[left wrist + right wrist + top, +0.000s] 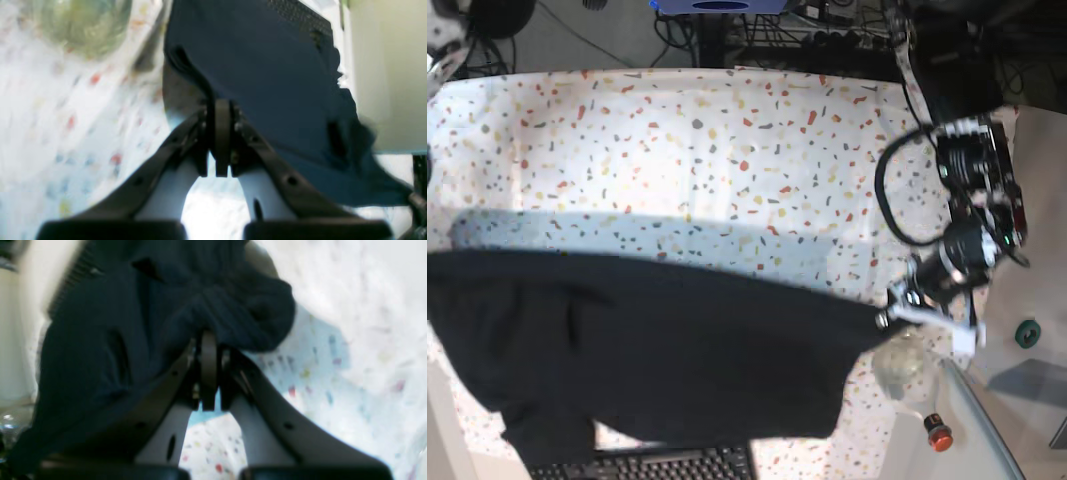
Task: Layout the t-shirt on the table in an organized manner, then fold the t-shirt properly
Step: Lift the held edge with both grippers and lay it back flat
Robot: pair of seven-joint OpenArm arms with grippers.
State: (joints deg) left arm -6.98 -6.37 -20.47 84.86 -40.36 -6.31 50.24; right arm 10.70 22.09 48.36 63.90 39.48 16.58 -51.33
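- Base view shows the plain black soft-fabric t-shirt (657, 350) stretched taut in a long band along the near edge of the wide desk (677, 140), which is clad in white cloth speckled with red, yellow and grey flecks.
- Judging by the shadow on the desk just beyond the t-shirt, the top edge is held up off the surface and the body hangs toward the near edge, so the laying-out is under way but not done.
- Nothing is folded yet: the lower hem looks uneven and bunched at the near corner, above a black keyboard (642, 465) peeping out below the t-shirt. Flattening, then every fold, is left.
- Left end effector (222, 140) sits at one end of the t-shirt, jaws closed with dark cloth pinched at the tips; its arm reaches down from the far side, wrist bent toward the t-shirt.
- Right end effector (208, 370) is likewise clamped on a gathered bunch of the t-shirt, at its opposite end; in the base view that arm is out of frame.
- A clear, roundish glass-like thing (902, 362) stands just beside the left-held end of the t-shirt; it seems close enough to be brushed by the cloth.
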